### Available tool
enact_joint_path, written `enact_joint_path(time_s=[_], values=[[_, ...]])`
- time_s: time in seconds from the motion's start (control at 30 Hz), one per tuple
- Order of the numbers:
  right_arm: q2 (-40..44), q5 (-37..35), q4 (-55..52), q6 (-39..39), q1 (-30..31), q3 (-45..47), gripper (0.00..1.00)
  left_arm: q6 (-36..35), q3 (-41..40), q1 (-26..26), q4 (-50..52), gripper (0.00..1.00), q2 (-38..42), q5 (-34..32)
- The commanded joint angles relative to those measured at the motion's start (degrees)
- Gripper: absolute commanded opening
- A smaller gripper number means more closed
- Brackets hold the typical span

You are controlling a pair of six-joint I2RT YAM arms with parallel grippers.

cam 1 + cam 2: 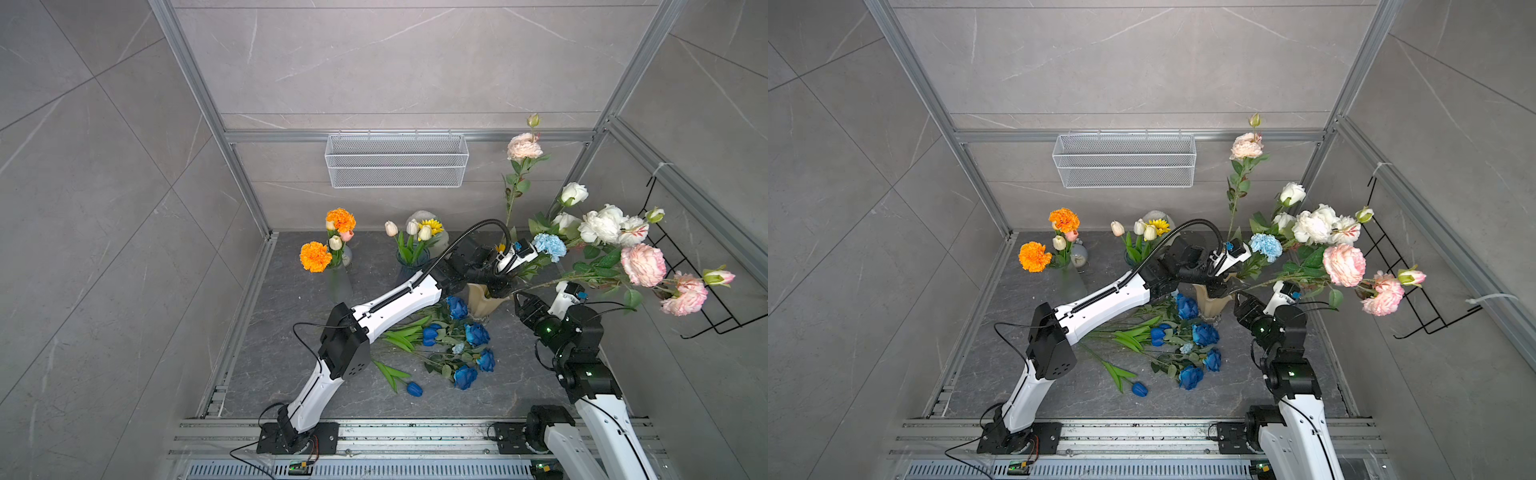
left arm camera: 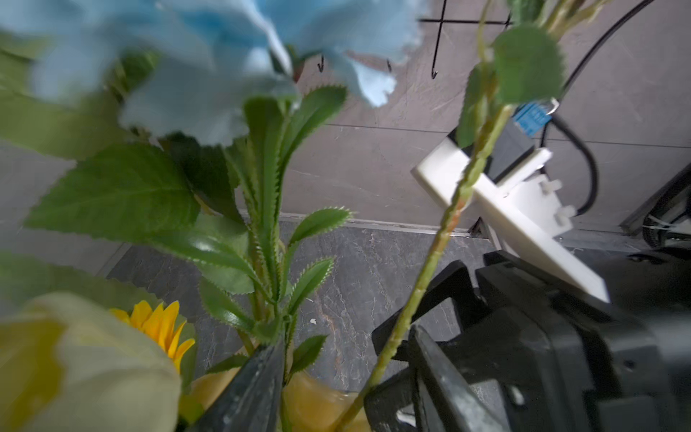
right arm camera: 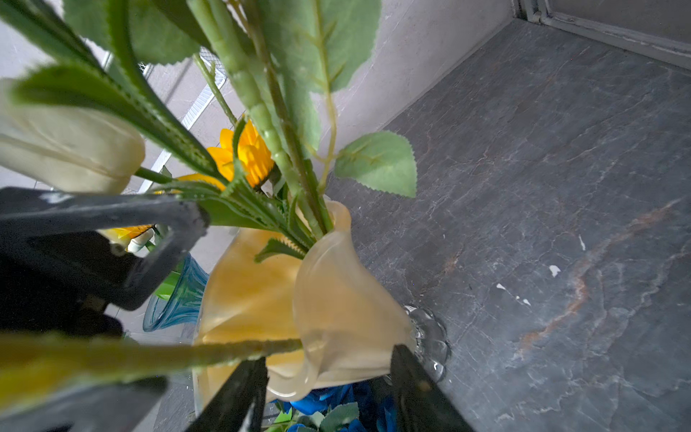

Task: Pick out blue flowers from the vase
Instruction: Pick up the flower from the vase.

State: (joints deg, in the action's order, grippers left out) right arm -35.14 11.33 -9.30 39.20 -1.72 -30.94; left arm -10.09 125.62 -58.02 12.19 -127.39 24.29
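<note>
The amber vase stands right of centre and holds white and pink roses plus one pale blue carnation. My left gripper reaches in over the vase mouth. In the left wrist view it is open, with the carnation's leafy stem against one finger and a knobby stem near the other. My right gripper is shut on the vase's rim lobe, from the right side. Several blue flowers lie on the floor in front of the vase.
A vase of orange marigolds and a blue glass vase of white tulips with a sunflower stand at the back. A white mesh basket hangs on the rear wall. A black wire rack sits on the right, close to the spreading roses.
</note>
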Motion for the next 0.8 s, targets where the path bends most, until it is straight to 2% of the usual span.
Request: enact_joint_path(time_s=[0.0,0.27,0.47,0.67,0.77], values=[[0.1,-0.3,0.4,-1.0,0.1,1.1,0.55,-1.0,2.4,-0.9,-3.5,0.56,-0.2,-4.2],[-0.8,1.0,1.9,-0.7,0.1,1.7,0.55,-1.8,2.3,-1.5,-7.3,0.55,-1.3,-10.5],[-1.5,1.7,2.9,-0.5,0.1,1.5,0.55,-2.4,2.4,-1.8,-10.5,0.38,-2.4,-13.4],[-1.6,1.8,3.1,-0.6,0.2,1.5,0.55,-2.3,4.4,-2.0,-11.7,0.35,-3.8,-13.1],[-1.6,1.9,3.3,-0.5,0.2,1.5,0.55,-2.4,5.8,-2.2,-11.7,0.28,-4.8,-13.4]])
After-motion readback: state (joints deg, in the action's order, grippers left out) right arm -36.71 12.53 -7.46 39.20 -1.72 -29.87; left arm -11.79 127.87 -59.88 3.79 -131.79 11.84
